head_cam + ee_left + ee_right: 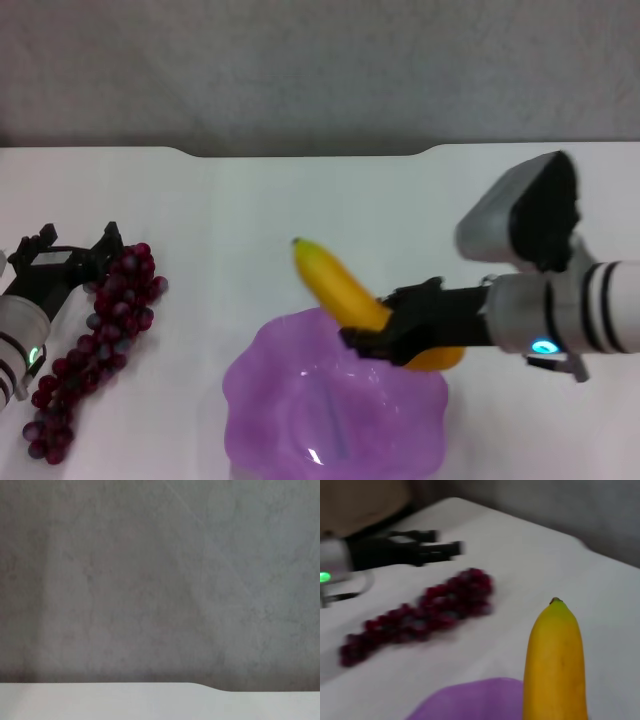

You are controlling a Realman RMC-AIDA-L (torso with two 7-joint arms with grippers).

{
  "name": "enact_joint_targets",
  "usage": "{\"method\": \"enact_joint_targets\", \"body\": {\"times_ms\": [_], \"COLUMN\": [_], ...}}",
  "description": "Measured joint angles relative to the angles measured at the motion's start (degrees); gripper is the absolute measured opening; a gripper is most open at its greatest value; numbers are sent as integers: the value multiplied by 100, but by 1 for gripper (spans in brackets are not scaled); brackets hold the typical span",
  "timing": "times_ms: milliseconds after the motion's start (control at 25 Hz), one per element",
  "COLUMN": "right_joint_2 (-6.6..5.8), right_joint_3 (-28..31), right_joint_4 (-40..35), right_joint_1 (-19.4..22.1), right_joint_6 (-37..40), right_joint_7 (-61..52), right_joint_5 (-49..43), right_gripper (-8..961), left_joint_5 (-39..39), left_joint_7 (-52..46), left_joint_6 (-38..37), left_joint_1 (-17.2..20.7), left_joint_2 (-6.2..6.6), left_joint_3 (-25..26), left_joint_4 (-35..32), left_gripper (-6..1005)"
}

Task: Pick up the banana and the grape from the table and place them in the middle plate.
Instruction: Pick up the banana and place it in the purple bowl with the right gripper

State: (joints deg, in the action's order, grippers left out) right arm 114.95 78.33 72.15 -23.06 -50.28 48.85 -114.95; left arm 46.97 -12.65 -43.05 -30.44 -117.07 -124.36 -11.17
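Note:
The yellow banana [328, 278] is held by my right gripper [388, 332], which is shut on its lower half. The banana hangs tilted over the far rim of the purple scalloped plate [300, 425], dark tip pointing away. In the right wrist view the banana [555, 660] stands above the plate's edge [470, 700]. The dark red grape bunch [98, 338] lies on the white table [250, 200] at the left. My left gripper [78, 248] is open, just at the far end of the bunch. The right wrist view shows the grapes [420, 615] and the left gripper [427, 550] beyond them.
The table's notched far edge [205, 686] meets a grey wall [160, 580]; the left wrist view shows only these. White tabletop lies between the grapes and the plate.

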Motion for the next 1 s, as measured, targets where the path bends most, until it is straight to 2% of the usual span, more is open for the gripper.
{"method": "enact_joint_targets", "body": {"times_ms": [240, 600, 800, 1000], "right_joint_2": [17, 30, 37, 30], "right_joint_3": [-608, -1329, -1836, -1895], "right_joint_4": [-702, -1560, -1548, -1363], "right_joint_1": [-521, -1024, -1047, -977], "right_joint_6": [132, 881, 1453, 1607], "right_joint_7": [199, 361, 564, 572], "right_joint_5": [342, 474, 480, 482], "right_gripper": [544, 573, 589, 605], "left_joint_5": [-10, 7, 18, 20], "left_joint_7": [0, 0, 0, 0], "left_joint_6": [-6, -16, -17, -18], "left_joint_1": [-17, -26, -32, -29], "left_joint_2": [0, 0, 0, 0], "left_joint_3": [1, 0, 0, 1], "left_joint_4": [-20, -12, 0, 2], "left_gripper": [892, 892, 892, 893]}}
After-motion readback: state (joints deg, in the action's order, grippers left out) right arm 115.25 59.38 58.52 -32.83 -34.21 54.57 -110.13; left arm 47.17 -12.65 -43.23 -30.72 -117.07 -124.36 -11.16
